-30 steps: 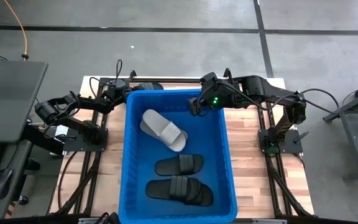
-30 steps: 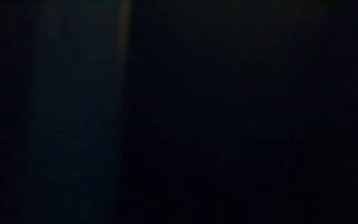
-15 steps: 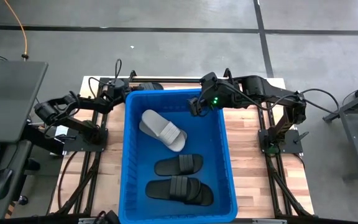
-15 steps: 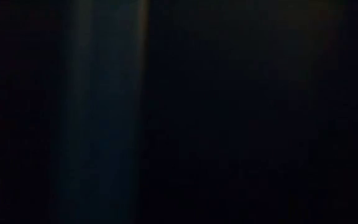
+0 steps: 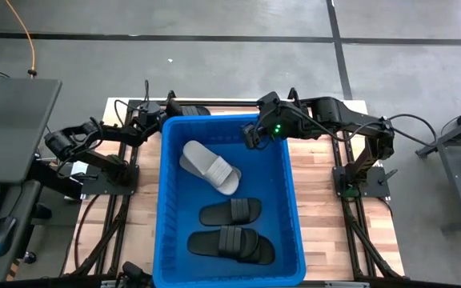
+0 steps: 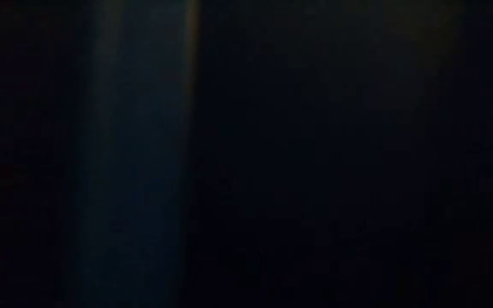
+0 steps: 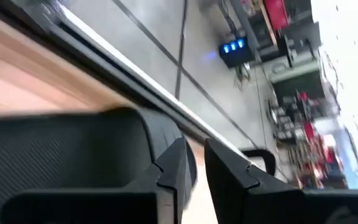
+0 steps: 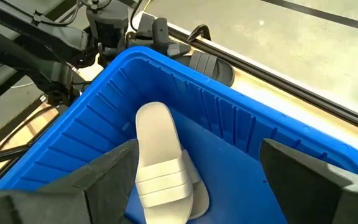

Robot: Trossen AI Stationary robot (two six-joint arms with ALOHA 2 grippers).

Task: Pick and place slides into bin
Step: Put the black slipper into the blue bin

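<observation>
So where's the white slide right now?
In the high view the white slide lies inside the blue bin, toward its far left part, just beyond the black slides and near the right end effector.

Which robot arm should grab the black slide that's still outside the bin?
Probably the left. The left gripper is right at the black slide behind the bin, fingers nearly closed and still above it. The right gripper hangs open over the bin, farther away.
</observation>
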